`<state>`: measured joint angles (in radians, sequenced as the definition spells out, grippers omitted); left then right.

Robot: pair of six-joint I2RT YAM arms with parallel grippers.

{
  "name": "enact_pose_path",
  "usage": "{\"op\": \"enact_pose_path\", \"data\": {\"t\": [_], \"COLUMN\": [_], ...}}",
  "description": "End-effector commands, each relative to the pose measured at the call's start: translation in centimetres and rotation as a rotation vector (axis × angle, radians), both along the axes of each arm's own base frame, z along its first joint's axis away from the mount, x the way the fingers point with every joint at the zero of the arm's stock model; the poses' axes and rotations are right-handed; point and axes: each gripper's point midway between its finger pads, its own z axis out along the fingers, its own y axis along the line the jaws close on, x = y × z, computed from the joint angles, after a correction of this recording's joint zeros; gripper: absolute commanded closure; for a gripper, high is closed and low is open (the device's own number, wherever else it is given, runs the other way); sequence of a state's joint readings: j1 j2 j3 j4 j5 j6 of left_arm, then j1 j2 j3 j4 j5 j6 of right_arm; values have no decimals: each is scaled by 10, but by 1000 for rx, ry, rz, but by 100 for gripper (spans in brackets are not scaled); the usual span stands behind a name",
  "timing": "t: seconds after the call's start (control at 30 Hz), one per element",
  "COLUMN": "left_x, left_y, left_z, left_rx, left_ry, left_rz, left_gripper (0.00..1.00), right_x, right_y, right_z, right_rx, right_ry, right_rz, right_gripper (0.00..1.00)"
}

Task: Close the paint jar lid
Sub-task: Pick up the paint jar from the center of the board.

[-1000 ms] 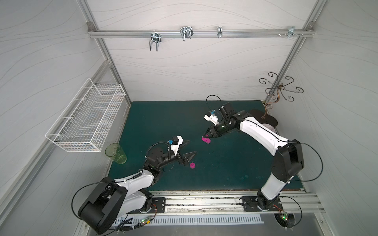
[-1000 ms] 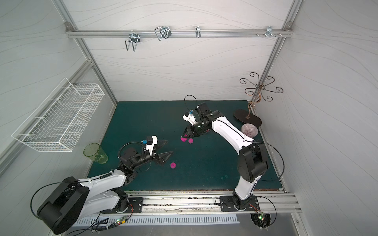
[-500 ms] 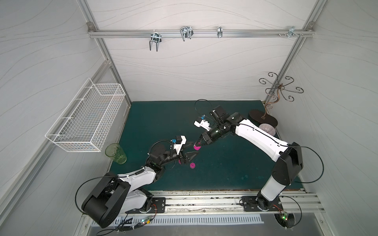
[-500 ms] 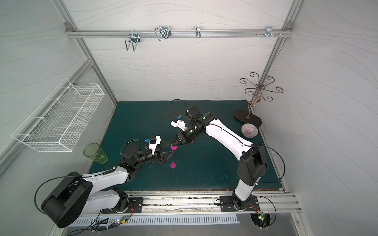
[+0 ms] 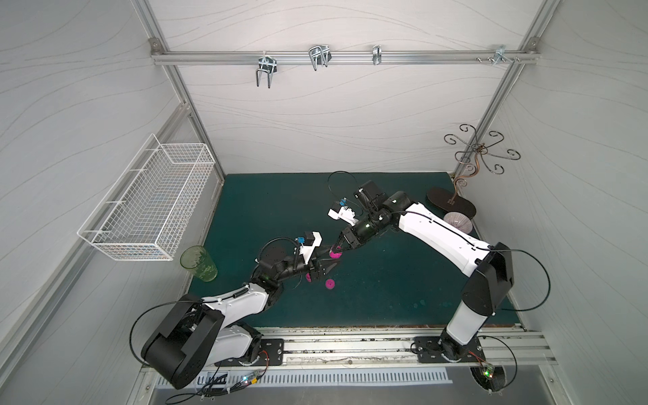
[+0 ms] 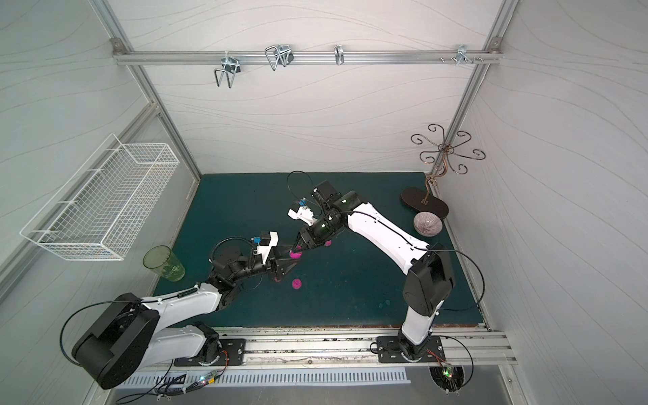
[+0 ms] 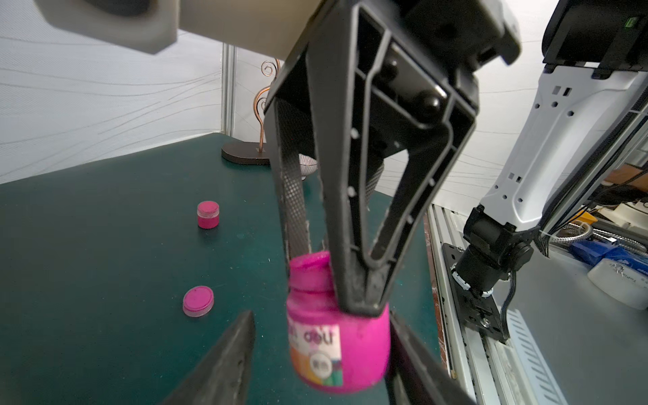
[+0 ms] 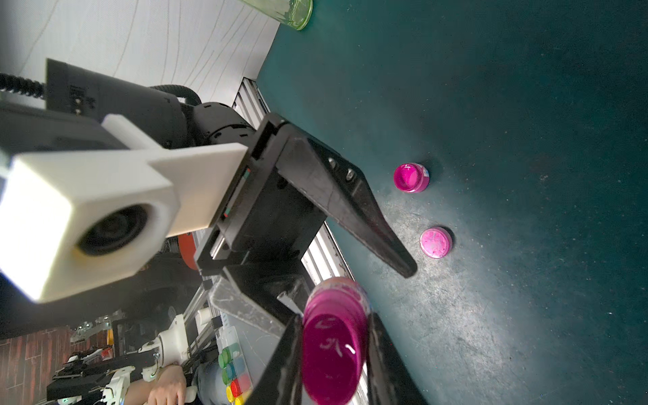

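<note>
In both top views the paint jar [image 5: 335,253] is seen held clear of the surface [image 5: 385,298], near the loose lid [image 5: 329,284] and on the lid's back-wall side. It is pinched at its top by the right fingers [image 5: 343,242], and the left fingers [image 5: 328,268] are brought up to it from the lid's side; how wide they stand cannot be told here

In the left wrist view the jar's neck [image 7: 310,273] is seen clamped narrowly between the right fingers [image 7: 350,210]. The labelled body is flanked by the left fingers [image 7: 224,357], which are partly open: a clear gap is left on one side, while the other finger is at or just beside the jar wall. The lid [image 7: 198,306] lies flat on the surface, apart from the jar

In the right wrist view the jar's mouth [image 8: 333,347] is shown uncovered between the right fingers, with the lid [image 8: 436,242] near it on the surface

The step in hand is judged to be the passing of the open jar to the left fingers for bracing. For the next move, the body should be gripped firmly and kept upright before the neck is released; then the lid must be fetched, set square on the mouth and turned
</note>
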<state>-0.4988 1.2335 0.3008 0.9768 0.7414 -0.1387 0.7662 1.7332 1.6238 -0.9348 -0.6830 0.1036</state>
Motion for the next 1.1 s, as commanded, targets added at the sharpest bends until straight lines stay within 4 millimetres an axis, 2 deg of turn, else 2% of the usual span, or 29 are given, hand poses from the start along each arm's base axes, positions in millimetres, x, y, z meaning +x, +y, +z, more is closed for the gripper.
{"op": "enact_pose_path", "data": {"t": [0.0,0.43,0.53,0.67,0.77,0.83,0.93,1.07], "left_x": [1,2,2,2,2,2,1,0], "left_y": [-5,-7,-8,-8,-8,-8,-7,-6], "left_z": [24,21,21,21,20,20,21,22], "left_rx": [-34,-20,-17,-16,-16,-17,-20,-20], "left_ry": [-77,-56,-52,-45,-38,-36,-42,-53], "left_rz": [-30,-37,-39,-43,-43,-42,-41,-36], "left_gripper": [41,64,73,93,99,100,100,100], "right_x": [-5,-2,-2,-1,-2,-2,-4,3], "right_y": [0,4,5,6,6,6,6,-2], "right_z": [-4,-8,-9,-5,-3,-3,-1,9], "right_rx": [-22,-25,-24,-14,-9,-8,7,23], "right_ry": [14,19,24,21,22,25,25,-11], "right_rz": [24,25,28,28,31,33,36,5], "right_gripper": [73,72,72,72,72,71,64,46]}}
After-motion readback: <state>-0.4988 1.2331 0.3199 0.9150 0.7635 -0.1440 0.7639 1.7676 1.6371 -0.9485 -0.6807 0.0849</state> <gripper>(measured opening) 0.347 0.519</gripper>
